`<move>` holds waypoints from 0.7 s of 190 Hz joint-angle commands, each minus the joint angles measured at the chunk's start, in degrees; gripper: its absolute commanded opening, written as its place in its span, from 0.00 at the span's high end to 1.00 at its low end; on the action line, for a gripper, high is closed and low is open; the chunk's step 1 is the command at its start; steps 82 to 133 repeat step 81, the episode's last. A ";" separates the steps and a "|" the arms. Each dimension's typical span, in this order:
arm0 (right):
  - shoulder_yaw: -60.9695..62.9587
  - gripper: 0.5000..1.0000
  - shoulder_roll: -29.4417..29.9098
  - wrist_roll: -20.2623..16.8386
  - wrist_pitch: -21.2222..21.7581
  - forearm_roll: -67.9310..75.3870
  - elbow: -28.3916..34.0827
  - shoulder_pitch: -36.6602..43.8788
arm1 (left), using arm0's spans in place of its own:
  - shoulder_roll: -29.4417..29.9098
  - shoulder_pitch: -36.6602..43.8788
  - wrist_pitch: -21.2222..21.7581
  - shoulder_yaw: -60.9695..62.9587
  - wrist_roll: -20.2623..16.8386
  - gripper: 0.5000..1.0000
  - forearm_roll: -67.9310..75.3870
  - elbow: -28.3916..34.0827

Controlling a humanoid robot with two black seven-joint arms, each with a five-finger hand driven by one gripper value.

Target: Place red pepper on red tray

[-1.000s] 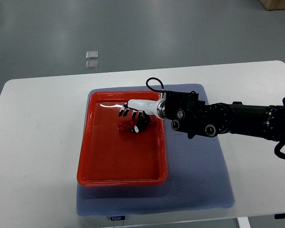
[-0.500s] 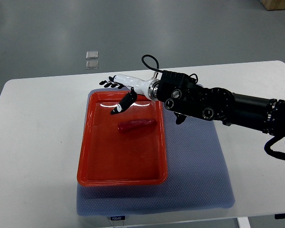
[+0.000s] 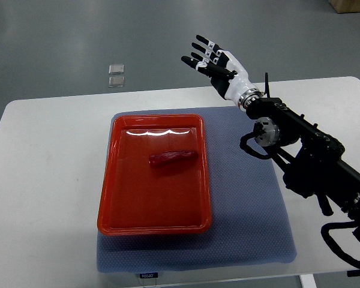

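1. Right hand [image 3: 215, 65] is lifted beyond the far edge of the tabletop [image 3: 42, 180], fingers spread and holding nothing, well apart from the tray.
2. Red pepper [image 3: 173, 158] lies on its side inside the red tray [image 3: 117, 198], in the far half; the placing looks done.
3. Little risk remains. The pepper is rounded and might roll if the tray is bumped.
4. That bump could come from the forearm, which passes above the blue mat [image 3: 246, 216] just beside the tray.
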 commanded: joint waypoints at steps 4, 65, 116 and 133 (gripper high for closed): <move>5.53 0.17 0.18 1.31 2.35 6.74 0.03 -6.09 | 0.00 0.00 0.00 0.00 -0.01 0.00 0.00 0.00; 10.36 0.17 -0.09 2.63 9.56 14.04 -0.14 -10.66 | 0.00 0.00 0.00 0.00 -0.01 0.00 0.00 -0.27; 10.36 0.17 -0.35 2.63 9.83 14.04 -0.06 -10.57 | 0.00 -0.08 0.00 0.00 -0.01 0.00 0.00 -0.44; 10.36 0.17 -0.35 2.63 9.83 14.04 -0.06 -10.57 | 0.00 -0.08 0.00 0.00 -0.01 0.00 0.00 -0.44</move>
